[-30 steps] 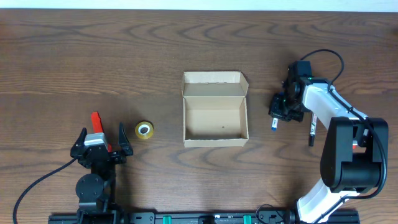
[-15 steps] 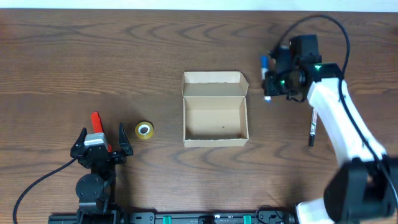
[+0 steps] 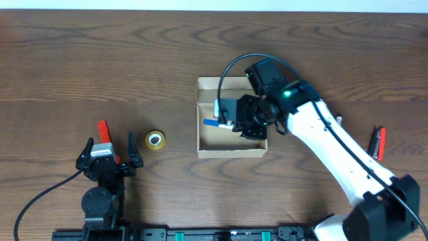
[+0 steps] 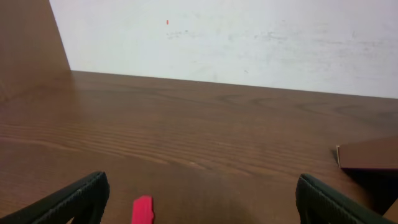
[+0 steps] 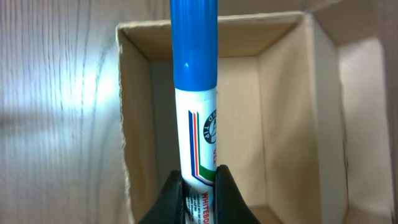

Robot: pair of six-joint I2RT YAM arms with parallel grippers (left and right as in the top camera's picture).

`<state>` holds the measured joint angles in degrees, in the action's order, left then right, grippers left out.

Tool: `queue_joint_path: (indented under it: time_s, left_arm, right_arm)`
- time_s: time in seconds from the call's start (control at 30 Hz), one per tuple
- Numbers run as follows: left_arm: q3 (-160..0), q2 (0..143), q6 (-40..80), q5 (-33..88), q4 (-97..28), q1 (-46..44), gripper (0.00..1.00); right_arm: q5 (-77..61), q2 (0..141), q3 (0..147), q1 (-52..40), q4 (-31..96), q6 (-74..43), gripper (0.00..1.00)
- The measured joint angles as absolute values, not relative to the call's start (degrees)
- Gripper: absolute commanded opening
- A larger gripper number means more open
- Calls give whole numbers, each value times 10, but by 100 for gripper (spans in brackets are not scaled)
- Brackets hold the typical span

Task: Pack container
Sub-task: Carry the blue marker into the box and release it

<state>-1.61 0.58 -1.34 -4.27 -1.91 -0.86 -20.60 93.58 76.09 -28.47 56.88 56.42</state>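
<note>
"At the table's (image 3: 100,53) middle, what sits there?"

"The cardboard box (image 3: 231,142), open side up with its lid flap folded back. The right gripper (image 3: 229,122) hangs over it, clamped on a blue marker (image 3: 212,123) that reaches across the opening."

"And the left gripper (image 3: 110,142)?"

"Near the front edge, fingers spread wide, holding nothing. A red box cutter lies between them, and a roll of tape (image 3: 155,140) sits between that gripper and the box."

Place: pretty sure it's a robotics lab bench, not anyone's home
Table: bare dark wood-grain table (image 3: 100,60), nothing homey about it
Wall: plain white wall (image 4: 249,37) right behind
Rig: left arm (image 3: 100,201) and right arm (image 3: 334,154) sit along a black mounting rail (image 3: 200,235) at the table edge
</note>
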Motion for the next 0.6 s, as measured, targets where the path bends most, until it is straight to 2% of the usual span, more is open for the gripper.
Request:
queue_joint_path:
  time_s: [0.53,0.57,0.6]
  left_arm:
    - [-16,6,-13,-43,-19,-9,95]
    - [-16,6,-13,-43,-19,-9,95]
    - [-16,6,-13,-43,-19,-9,95]
  right_arm:
    - [-116,1114,761,-265,546,634,1]
    - [-112,1115,761,-265,546,634,3]
    - [-108,1115,761,-265,546,634,13]
